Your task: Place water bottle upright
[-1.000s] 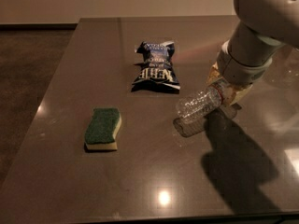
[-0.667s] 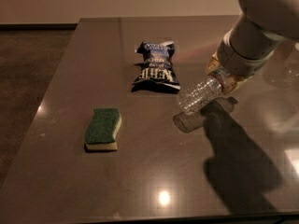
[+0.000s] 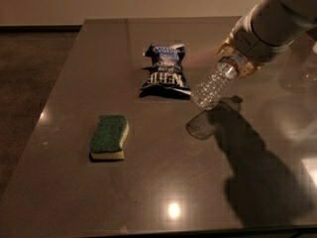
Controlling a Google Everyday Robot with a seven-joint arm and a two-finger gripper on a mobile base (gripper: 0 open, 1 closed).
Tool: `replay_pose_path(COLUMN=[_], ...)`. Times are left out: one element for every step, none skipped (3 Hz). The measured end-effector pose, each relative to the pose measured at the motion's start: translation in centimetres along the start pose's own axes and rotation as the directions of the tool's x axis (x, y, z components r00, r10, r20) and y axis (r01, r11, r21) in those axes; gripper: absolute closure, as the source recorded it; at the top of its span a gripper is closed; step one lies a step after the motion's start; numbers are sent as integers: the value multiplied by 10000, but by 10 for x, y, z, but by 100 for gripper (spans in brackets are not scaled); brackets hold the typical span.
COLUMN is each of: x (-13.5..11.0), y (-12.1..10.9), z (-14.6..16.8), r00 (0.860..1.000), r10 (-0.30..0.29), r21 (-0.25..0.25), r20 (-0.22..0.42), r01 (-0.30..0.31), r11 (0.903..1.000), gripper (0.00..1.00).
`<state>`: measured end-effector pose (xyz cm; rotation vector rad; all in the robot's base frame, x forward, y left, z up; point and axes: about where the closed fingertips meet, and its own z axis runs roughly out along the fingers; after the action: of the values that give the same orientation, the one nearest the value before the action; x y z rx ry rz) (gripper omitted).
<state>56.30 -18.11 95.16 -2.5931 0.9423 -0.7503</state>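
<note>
The small clear ribbed plastic water bottle (image 3: 214, 83) has been lifted clear of the dark counter (image 3: 148, 192), tilted base-down, pinched at its neck by the claw (image 3: 237, 59); uprighting is judged underway.

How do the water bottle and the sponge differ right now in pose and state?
The water bottle is held near its cap end by the gripper, over the table's right side; the sponge lies free on the left. The water bottle is tilted, base lowest and seemingly clear of the table; the sponge rests flat. The water bottle is clear ribbed plastic; the sponge is opaque, green over a pale layer. Both look similar in length.
</note>
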Motion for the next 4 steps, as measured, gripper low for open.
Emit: replay_pose_path(x=[0,2,11,24], y=[-1,-3,-5,-9], z=[-1,-1,0,-3], r00=[9997,9987,9961,9818], r10=[-248,-436,-758,-1792], r21=[15,8,634,2030], r20=[-12,-277,-462,-622], r01=[248,436,786,1883], r11=[9997,9990,9949,9609], gripper=[100,100,100,100])
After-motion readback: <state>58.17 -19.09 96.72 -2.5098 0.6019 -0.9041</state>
